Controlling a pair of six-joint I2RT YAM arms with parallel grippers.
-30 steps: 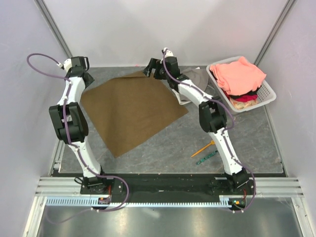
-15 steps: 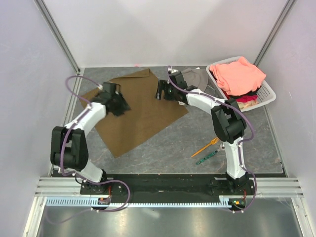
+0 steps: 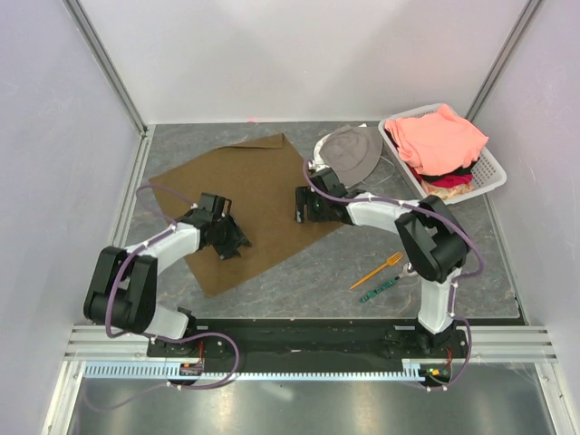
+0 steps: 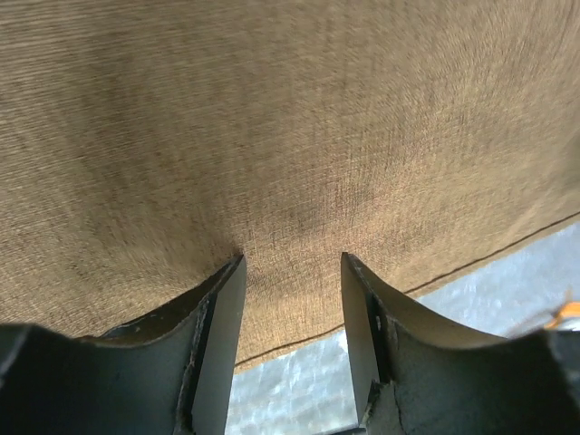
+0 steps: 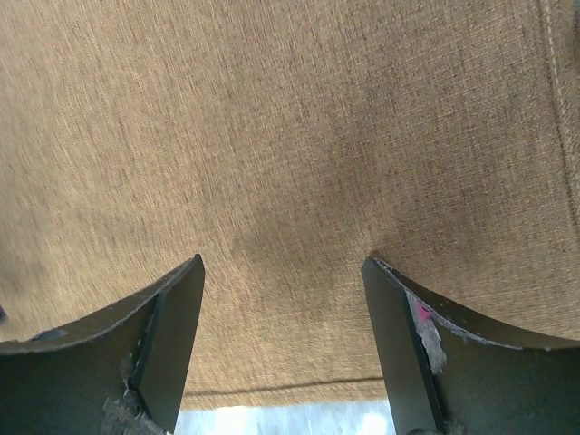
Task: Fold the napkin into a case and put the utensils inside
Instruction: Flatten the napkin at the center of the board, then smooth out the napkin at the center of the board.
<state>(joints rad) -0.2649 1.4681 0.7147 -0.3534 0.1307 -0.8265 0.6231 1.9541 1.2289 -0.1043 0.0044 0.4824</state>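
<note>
Folding has not begun: the soft brown square cloth napkin [image 3: 240, 195] lies flat on the counter [image 3: 299, 272], toward 10 o'clock. Left tool [image 3: 234, 246] and right tool [image 3: 300, 204] gape empty over it (near its edges); next, I judge, each must pinch a hem.

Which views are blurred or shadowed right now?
Left wrist: napkin weave smeared toward the edges, dark shadow patch at the left gripper. Right wrist: weave mostly crisp, softer shadow at the right gripper. Top external: sharp, evenly lit.
</note>
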